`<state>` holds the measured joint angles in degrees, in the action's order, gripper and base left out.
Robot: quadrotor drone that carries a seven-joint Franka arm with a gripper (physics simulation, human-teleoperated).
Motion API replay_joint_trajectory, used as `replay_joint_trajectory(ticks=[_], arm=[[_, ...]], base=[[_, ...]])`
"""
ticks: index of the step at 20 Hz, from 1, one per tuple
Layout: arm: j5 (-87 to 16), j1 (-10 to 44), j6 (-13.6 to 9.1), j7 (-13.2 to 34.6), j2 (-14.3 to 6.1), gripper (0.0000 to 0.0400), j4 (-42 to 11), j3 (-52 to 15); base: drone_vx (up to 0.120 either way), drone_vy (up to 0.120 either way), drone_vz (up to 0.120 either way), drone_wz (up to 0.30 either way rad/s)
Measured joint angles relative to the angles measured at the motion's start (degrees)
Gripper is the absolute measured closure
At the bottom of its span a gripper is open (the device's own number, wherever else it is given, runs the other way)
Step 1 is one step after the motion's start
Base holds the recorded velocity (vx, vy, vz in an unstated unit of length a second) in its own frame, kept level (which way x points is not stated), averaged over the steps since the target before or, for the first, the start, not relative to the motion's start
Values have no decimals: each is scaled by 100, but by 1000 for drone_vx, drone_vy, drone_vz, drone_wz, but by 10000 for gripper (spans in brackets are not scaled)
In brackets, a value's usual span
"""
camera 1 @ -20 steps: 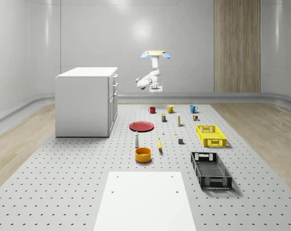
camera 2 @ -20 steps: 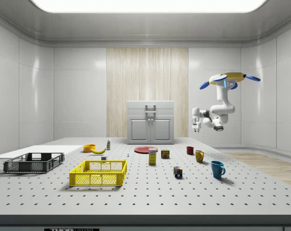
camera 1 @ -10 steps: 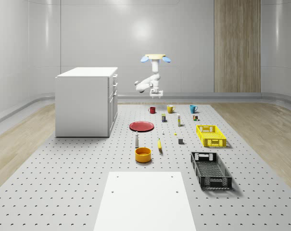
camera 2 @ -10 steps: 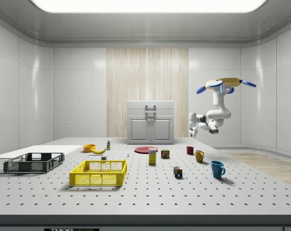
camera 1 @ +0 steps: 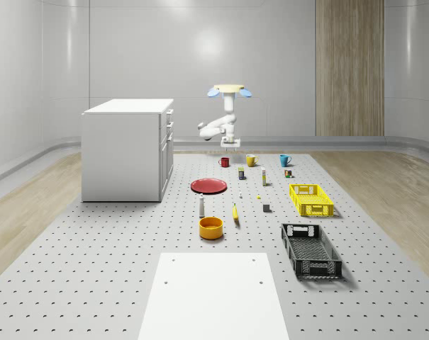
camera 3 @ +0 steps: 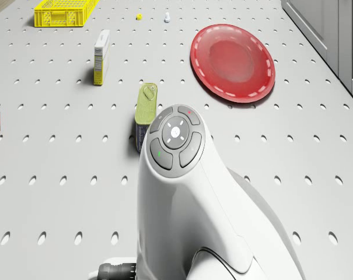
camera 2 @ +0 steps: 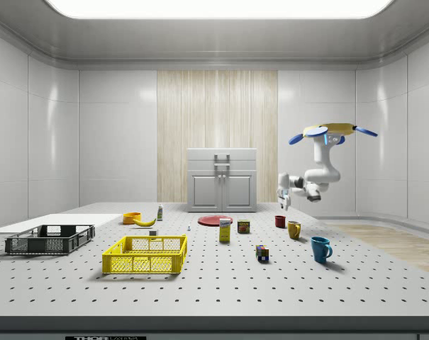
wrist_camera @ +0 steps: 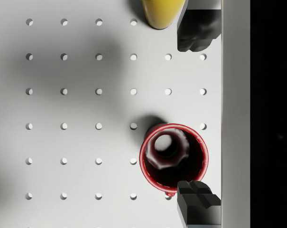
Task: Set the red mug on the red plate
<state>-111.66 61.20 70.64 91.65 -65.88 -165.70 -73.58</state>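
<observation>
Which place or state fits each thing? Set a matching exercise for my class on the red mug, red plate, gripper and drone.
Things:
1. red mug
2. red plate
3. gripper
4. drone

Places or states:
A. hovering by the table's far edge
B. open, just above the red mug
C. bare, lying near the cabinet
D. standing beside the yellow mug

Pairs: 1-D, 2-C, 3-B, 4-A

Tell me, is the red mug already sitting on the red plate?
No, the red mug stands on the perforated table, apart from the red plate, which is bare.
</observation>
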Motion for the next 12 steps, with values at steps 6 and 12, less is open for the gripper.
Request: replay_joint_trajectory(ticks=[6,12], arm=[[89,62,152,57,-169,0,12,-56],[172,116,299,108,-330,0,24,-104]], base=[[60,0,-120,0],[0,-27,-80,0]])
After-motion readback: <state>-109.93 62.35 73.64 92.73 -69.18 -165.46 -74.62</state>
